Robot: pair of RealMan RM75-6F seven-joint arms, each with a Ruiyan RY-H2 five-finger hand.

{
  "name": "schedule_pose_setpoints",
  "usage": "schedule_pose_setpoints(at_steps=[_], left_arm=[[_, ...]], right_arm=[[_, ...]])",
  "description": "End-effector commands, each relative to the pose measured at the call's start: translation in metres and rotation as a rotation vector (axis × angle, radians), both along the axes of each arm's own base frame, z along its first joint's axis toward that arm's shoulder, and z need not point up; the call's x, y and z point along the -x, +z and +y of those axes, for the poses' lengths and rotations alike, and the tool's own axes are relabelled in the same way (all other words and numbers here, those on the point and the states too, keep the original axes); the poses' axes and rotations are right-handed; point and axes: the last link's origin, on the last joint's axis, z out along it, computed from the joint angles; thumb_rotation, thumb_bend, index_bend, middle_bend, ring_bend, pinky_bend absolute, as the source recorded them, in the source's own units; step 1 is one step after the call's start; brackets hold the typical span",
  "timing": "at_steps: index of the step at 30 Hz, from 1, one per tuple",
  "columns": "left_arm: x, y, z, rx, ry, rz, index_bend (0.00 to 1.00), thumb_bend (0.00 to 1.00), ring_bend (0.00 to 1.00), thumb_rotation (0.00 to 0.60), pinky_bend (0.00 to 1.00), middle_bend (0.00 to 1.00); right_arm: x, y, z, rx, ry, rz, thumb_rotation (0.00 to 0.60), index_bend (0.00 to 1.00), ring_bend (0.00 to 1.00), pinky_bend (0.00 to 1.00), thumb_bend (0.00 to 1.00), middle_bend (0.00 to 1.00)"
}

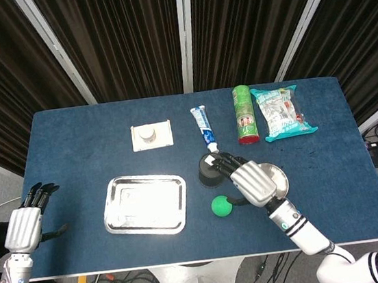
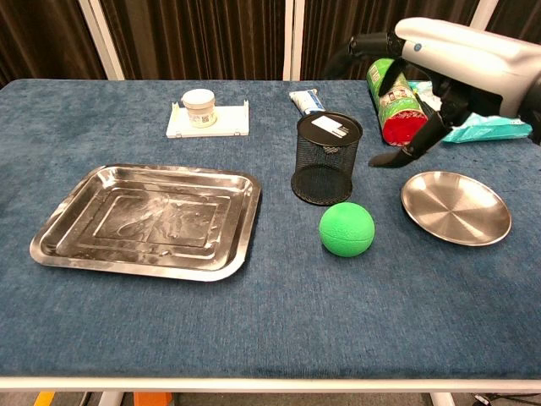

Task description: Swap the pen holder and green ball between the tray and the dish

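A: Round green ball (image 2: 347, 228) sits on the blue-covered desk (image 2: 254, 321), down in front of the right hand (image 2: 439, 59), not touching it. Nothing holding it.

B: And the black mesh pen holder (image 2: 326, 159)?

A: Upside down on the desk, just behind the ball, below and left of the right hand's fingertips (image 1: 220, 160). Ball and holder close together, apart in the chest view.

B: Right hand state?

A: Raised above the desk, fingers spread and curved, empty. In the head view it hangs over the round steel dish (image 2: 456, 206) and partly hides it.

B: Tray?

A: Rectangular steel tray (image 2: 51, 241) well to the left of that hand, nothing in it. Dish holds nothing either.

B: Left hand (image 1: 25, 224)?

A: Off the desk's left edge, fingers straight and slightly apart, holding nothing.

B: Rest?

A: Behind the right hand: green cylindrical can (image 1: 245, 114) lying down, teal snack bag (image 1: 280, 111), toothpaste tube (image 1: 204, 127). Further left, white square base with a small jar (image 2: 201, 108).
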Motion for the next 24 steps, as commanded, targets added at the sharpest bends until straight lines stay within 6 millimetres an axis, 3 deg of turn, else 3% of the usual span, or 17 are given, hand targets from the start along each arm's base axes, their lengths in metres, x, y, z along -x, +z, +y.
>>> schedule_pose_setpoints(at_steps=[1, 7, 15, 17, 21, 24], left_arm=[[0.001, -0.001, 0.0, 0.002, 0.003, -0.001, 0.19, 0.01, 0.07, 0.6, 0.32, 0.14], [0.003, -0.003, 0.0, 0.013, 0.012, -0.001, 0.19, 0.01, 0.07, 0.6, 0.32, 0.14], [0.005, -0.003, 0.001, 0.014, 0.017, -0.007, 0.19, 0.01, 0.07, 0.6, 0.32, 0.14], [0.005, -0.002, 0.001, 0.013, 0.018, -0.009, 0.19, 0.01, 0.07, 0.6, 0.32, 0.14], [0.006, -0.002, 0.001, 0.014, 0.021, -0.011, 0.19, 0.01, 0.07, 0.6, 0.32, 0.14], [0.006, -0.002, 0.001, 0.014, 0.022, -0.013, 0.19, 0.01, 0.07, 0.6, 0.32, 0.14]], right_arm=[[-0.006, -0.009, -0.028, -0.02, -0.026, 0.062, 0.6, 0.01, 0.0, 0.1, 0.04, 0.02], [-0.01, -0.031, -0.054, -0.084, -0.088, 0.141, 0.6, 0.0, 0.0, 0.08, 0.02, 0.01], [-0.016, -0.049, -0.067, -0.11, -0.12, 0.184, 0.6, 0.02, 0.0, 0.11, 0.03, 0.04], [-0.019, -0.051, -0.07, -0.105, -0.121, 0.192, 0.6, 0.1, 0.01, 0.19, 0.06, 0.08], [-0.022, -0.054, -0.072, -0.091, -0.119, 0.206, 0.6, 0.26, 0.15, 0.36, 0.09, 0.22], [-0.023, -0.056, -0.073, -0.089, -0.119, 0.211, 0.6, 0.32, 0.2, 0.41, 0.1, 0.26]])
